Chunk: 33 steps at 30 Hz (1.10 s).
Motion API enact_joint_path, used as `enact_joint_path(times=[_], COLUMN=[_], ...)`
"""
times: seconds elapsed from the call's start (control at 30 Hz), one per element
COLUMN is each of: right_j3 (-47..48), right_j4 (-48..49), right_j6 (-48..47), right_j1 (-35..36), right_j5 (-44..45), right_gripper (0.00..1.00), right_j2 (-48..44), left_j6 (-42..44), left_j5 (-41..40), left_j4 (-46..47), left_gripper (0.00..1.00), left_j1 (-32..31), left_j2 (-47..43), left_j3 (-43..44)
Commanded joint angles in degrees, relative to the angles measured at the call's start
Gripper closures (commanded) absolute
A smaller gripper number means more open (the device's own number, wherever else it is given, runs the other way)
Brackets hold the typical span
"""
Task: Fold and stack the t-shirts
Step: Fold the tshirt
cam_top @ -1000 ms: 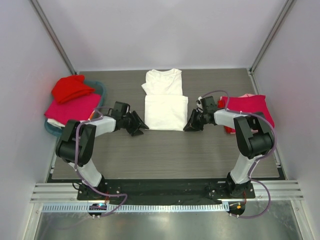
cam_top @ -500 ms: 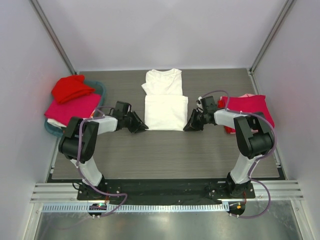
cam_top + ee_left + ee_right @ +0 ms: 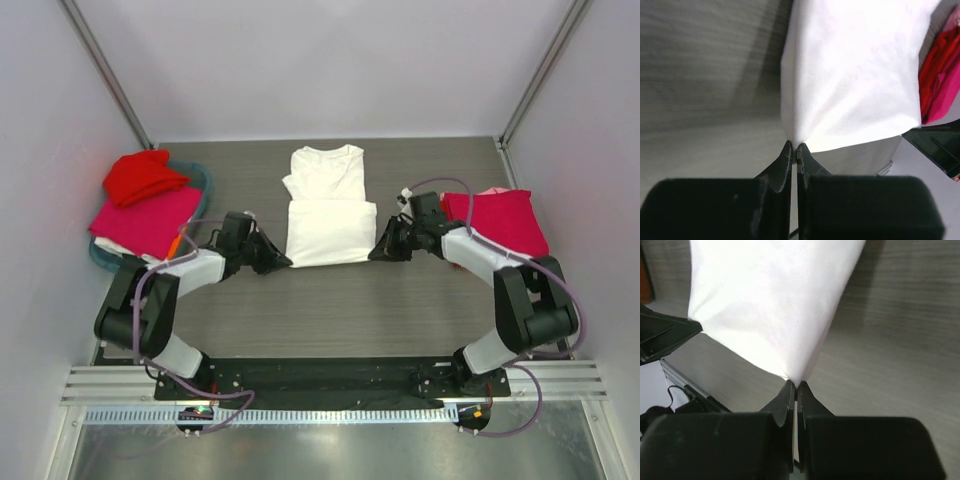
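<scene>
From above, the white t-shirt (image 3: 328,200) lies in the middle of the grey table (image 3: 330,310), its collar at the far end and its lower half doubled up into a square panel nearer the arms. The left gripper (image 3: 286,262) sits at that panel's near left corner and the right gripper (image 3: 377,250) at its near right corner, each touching the cloth. Well to the left of the white t-shirt, a teal basket (image 3: 199,176) holds a crumpled red t-shirt (image 3: 140,175) with a flat magenta t-shirt (image 3: 145,220) just nearer the arms. To the right of the white t-shirt, beyond the right arm, lies a pink folded t-shirt (image 3: 500,220). In the left wrist view, the two black fingers (image 3: 782,165) are pressed together with no gap, pinching the corner of the white t-shirt, which spreads up and away from them with faint creases radiating from the pinch. Past the shirt's far edge show red cloth (image 3: 932,65) and pink cloth together, and the tip of the right gripper. In the right wrist view, the fingers (image 3: 785,400) are likewise closed tight on the other corner of the white t-shirt, which fans upward over the table; the left gripper's black tip shows beside the shirt's far edge.
</scene>
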Motion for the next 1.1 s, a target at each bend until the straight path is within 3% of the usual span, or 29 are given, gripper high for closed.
enact_joint_path(times=[0.0, 0.27, 0.5, 0.7, 1.07], right_j3=[-2.51, -8.75, -9.81, -5.16, 6.97], right_j4=[-4.23, -13.55, -21.55, -23.05, -22.61], right_j6=[-0.77, 1.16, 3.37, 2.49, -1.03], right_j1=[0.67, 1.29, 1.37, 1.37, 1.28], right_j5=[-0.70, 1.50, 2.81, 6.59, 13.98], right_gripper=[0.99, 0.99, 0.99, 0.99, 0.99], right_j2=[-7.87, -29.90, -41.19, -40.33, -24.35], left_j6=[1.42, -2.18, -7.98, -9.65, -7.11], left_j5=[1.09, 3.37, 2.93, 3.55, 0.03], left_j4=[-3.18, -15.48, -26.03, -26.66, -24.02], left_gripper=[1.00, 1.00, 1.00, 1.00, 1.00], left_j1=[-1.25, -4.67, -6.79, -6.70, -5.30], left_j2=[-9.43, -31.33, -48.40, -46.84, -34.09], left_j3=[-3.39, -11.48, -13.07, -9.12, 3.27])
